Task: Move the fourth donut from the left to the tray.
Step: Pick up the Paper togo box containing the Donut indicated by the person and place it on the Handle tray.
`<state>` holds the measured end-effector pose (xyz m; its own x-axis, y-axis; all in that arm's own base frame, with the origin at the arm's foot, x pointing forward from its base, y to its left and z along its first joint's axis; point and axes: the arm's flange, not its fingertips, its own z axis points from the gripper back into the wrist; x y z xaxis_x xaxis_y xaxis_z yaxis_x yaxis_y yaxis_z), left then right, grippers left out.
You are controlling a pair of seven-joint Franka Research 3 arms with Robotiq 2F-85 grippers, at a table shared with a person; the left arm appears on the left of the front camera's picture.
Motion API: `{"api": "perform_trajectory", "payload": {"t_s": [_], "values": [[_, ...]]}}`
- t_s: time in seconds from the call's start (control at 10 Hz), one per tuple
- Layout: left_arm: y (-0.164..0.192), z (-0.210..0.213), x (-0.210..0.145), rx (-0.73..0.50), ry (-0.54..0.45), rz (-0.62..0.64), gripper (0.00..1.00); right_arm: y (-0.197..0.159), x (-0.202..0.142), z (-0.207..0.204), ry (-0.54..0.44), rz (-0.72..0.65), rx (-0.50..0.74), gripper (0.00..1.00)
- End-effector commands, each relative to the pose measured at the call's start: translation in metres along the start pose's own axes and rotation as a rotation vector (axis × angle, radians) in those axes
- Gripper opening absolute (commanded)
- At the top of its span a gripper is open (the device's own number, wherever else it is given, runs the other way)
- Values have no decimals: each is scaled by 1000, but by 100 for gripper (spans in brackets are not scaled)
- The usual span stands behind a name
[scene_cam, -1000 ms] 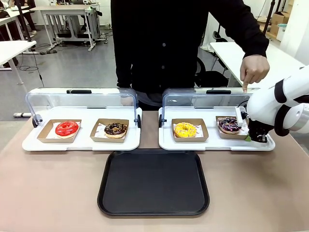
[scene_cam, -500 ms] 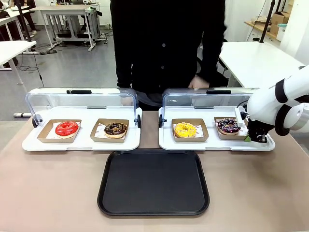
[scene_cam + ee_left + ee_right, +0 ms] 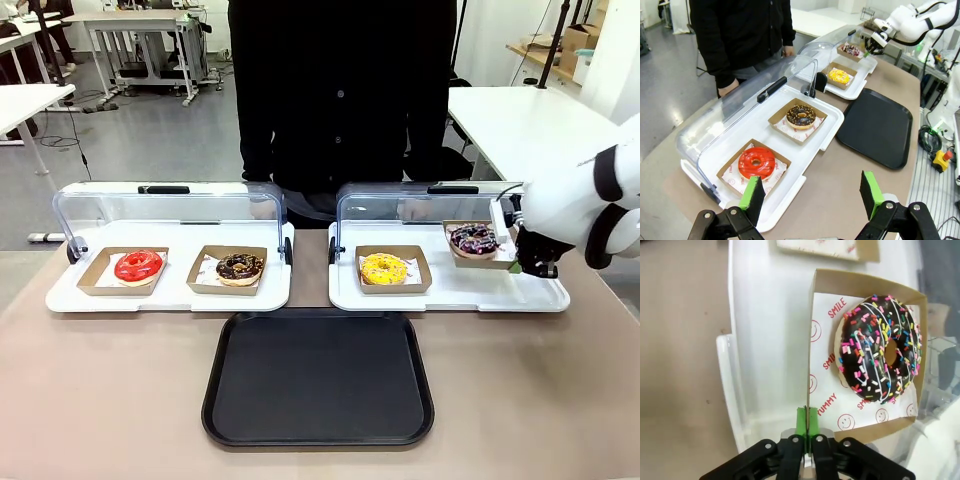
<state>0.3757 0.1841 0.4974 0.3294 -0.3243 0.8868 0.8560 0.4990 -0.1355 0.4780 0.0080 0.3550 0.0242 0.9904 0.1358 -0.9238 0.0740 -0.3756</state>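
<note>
While pinched tight on the edge of the cardboard holder (image 3: pixel 866 362), right gripper (image 3: pixel 807 432) with green pads pressed together on the brown wall, carrying the fourth donut (image 3: pixel 473 238) raised above the right white display tray (image 3: pixel 447 293), holder tilted and clear of the tray floor. Inside the holder, printed paper liner under the chocolate ring with coloured sprinkles. Beside it on the same display tray, the yellow donut (image 3: pixel 384 268) in its own holder. On the left display tray (image 3: pixel 170 293), a red donut (image 3: pixel 138 265) and a chocolate donut (image 3: pixel 239 266), each boxed. Nearer the robot, the black tray (image 3: pixel 318 378), nothing on it. Left gripper (image 3: pixel 811 194) spread wide above the table, holding nothing.
</note>
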Motion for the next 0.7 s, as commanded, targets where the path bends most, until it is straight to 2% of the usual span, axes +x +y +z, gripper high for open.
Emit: {"api": "perform_trajectory", "payload": {"t_s": [0.0,0.3,0.6], "values": [[1,0,0,-2,-25,-22,100,26,26,32,-6,-5,-12,2],[1,0,0,-2,-25,-22,100,59,60,63,-9,-7,5,2],[1,0,0,-2,-25,-22,100,100,105,66,-13,-7,19,2]]}}
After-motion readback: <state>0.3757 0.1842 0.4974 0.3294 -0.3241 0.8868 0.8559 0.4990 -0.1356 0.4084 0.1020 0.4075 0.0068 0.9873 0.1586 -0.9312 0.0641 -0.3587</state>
